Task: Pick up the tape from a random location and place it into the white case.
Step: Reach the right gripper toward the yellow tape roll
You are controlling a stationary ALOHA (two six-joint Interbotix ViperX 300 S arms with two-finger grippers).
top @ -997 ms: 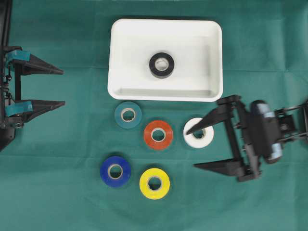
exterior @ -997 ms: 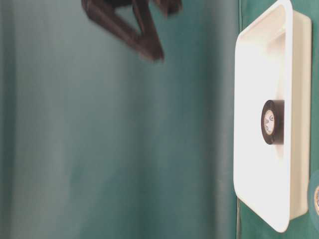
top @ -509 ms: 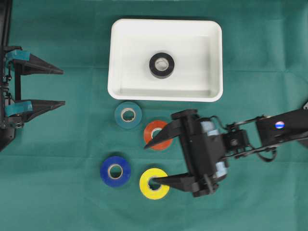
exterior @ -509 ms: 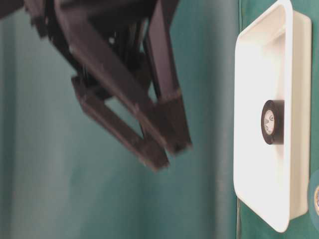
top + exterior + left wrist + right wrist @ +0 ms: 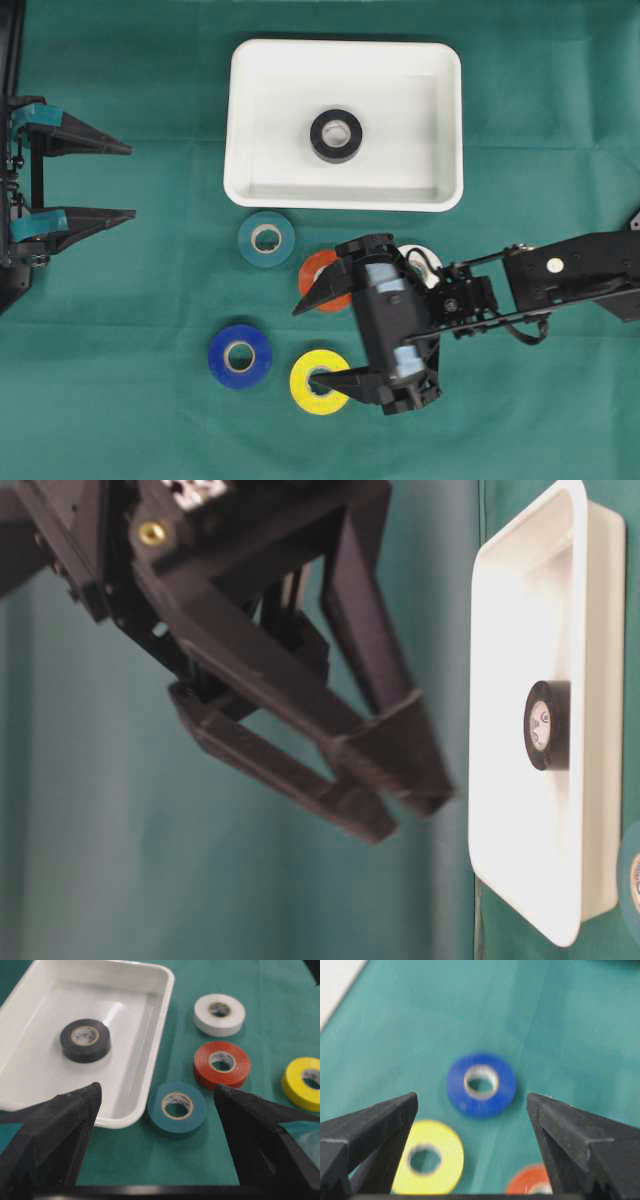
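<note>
The white case [image 5: 270,120] lies at the back centre with a black tape roll [image 5: 336,135] inside it. In front of it lie teal [image 5: 266,238], red [image 5: 318,272], blue [image 5: 240,355] and yellow [image 5: 315,388] tape rolls. A white roll [image 5: 418,258] is mostly hidden under the right arm. My right gripper [image 5: 308,345] hangs open over the cloth, one finger above the red roll and one above the yellow roll; its wrist view shows the blue roll [image 5: 481,1084] ahead between the jaws. My left gripper [image 5: 131,181] stands open at the far left, holding nothing.
Green cloth covers the table. From the left wrist, the case rim [image 5: 165,990], teal roll [image 5: 177,1108], red roll [image 5: 222,1065], white roll [image 5: 219,1014] and yellow roll [image 5: 302,1082] lie ahead. The right arm [image 5: 560,275] reaches in from the right edge.
My right gripper has swung left, from beside the white roll to above the red and yellow rolls, staying open. The left gripper and all rolls have not moved.
</note>
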